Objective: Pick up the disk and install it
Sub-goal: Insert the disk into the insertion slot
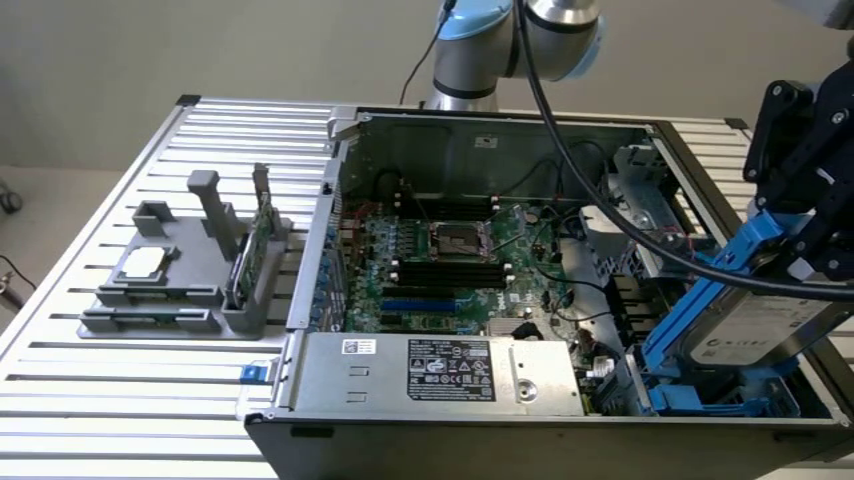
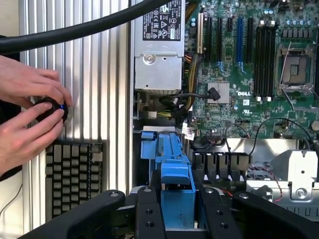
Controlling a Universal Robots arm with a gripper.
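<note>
Jaws up close, pinching the disk by its blue carrier, so the pickup's done! It hangs tilted over the open computer case, above the blue drive bay, by the table edge on the exterior view's right. Whether its lower end touches the bay, can't tell. Not seated yet, I'd say: installing remains.

exterior view high, angled down at computer case, wrist view close overhead, sharing motherboard
</note>
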